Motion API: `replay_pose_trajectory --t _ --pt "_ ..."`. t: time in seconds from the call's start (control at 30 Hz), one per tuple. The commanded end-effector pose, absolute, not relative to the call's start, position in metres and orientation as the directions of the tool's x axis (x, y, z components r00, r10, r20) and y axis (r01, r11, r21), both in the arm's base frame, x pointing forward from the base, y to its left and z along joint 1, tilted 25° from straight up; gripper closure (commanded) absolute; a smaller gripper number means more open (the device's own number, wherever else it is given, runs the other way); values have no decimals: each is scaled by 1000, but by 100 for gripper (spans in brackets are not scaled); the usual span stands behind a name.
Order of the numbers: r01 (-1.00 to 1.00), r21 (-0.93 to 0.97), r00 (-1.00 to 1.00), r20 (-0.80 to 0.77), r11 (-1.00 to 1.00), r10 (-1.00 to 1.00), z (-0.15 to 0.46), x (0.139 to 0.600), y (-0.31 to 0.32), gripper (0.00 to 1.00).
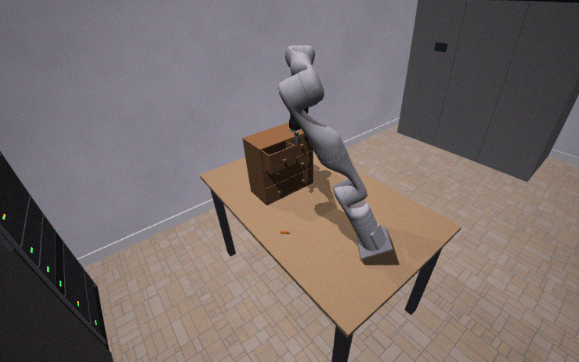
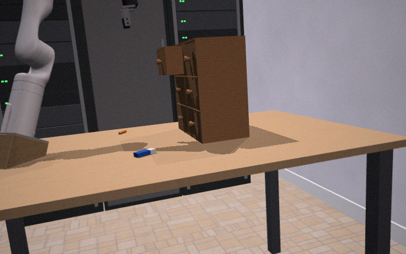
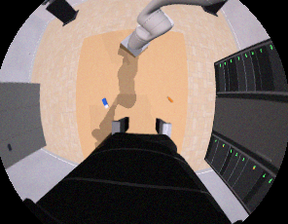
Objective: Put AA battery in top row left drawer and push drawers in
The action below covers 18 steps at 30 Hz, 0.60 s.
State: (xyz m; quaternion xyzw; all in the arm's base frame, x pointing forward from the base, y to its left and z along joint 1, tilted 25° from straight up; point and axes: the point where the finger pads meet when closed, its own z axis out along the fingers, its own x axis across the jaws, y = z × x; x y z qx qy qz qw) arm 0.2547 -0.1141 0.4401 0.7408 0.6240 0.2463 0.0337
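The orange AA battery lies on the table, out in front of the chest's left side. The brown chest stands upright at the far end; it is not seen in the wrist view. Its top left drawer is pulled well out and looks level; the part of its inside that shows looks empty. The other drawers look pushed in. My gripper is open and empty, pointing down, high above the table and out in front of the chest.
A blue and white eraser lies on the table, on the other side from the battery; the arm hides it in the top view. The arm's base stands at the opposite end from the chest.
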Motion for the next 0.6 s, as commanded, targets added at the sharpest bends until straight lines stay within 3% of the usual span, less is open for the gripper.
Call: replay_pose_trajectory --t 0.0,0.57 --pt "925 316 102 328 -210 939 440 255 -115 0" --pt "943 269 103 326 -196 940 442 255 -116 0"
